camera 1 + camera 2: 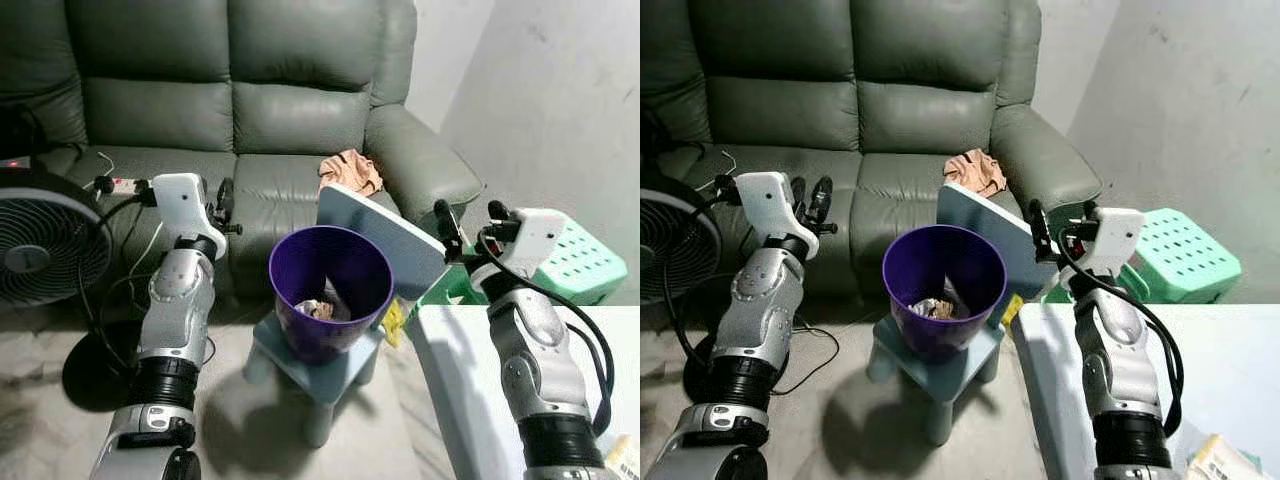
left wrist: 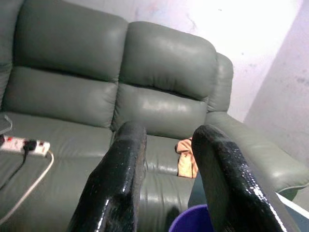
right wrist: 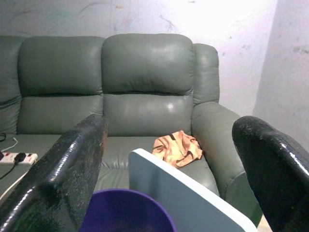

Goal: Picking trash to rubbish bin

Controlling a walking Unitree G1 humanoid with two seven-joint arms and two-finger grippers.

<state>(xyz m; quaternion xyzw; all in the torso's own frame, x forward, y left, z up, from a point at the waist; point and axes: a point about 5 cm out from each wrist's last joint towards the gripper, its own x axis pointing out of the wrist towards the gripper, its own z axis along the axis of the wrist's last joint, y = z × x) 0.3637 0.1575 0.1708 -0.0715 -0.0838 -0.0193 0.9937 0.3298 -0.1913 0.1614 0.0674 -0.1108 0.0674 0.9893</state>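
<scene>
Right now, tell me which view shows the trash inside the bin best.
The left eye view: it looks down into the purple bin, with the crumpled trash at its bottom. The right eye view shows much the same. The wrist views catch just the bin's rim, not the inside.

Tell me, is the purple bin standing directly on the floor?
No, the purple bin stands on a small light blue stool, raised above the floor, in front of the green sofa.
</scene>
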